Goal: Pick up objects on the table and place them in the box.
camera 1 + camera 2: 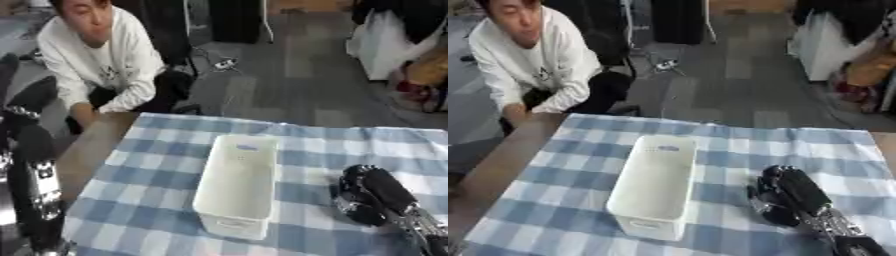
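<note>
Box first: the long white plastic box (pixel 237 184) sits mid-worktop on the blue-and-white checked cloth (pixel 157 175), looking empty apart from a small bluish mark at its far end. I see no loose objects, so nothing seems placed yet. My right hand (pixel 785 195) rests just right of it, fingers curled, holding nothing I can make out. My left arm (pixel 31 165) shows at the left edge, its hand raised.

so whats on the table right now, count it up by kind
white box: 1
blue and white checked cloth: 1
right hand, fingers curled, resting on the cloth: 1
left arm at the left edge, beside the table: 1
loose objects to pick up: 0 in view
total: 4
</note>
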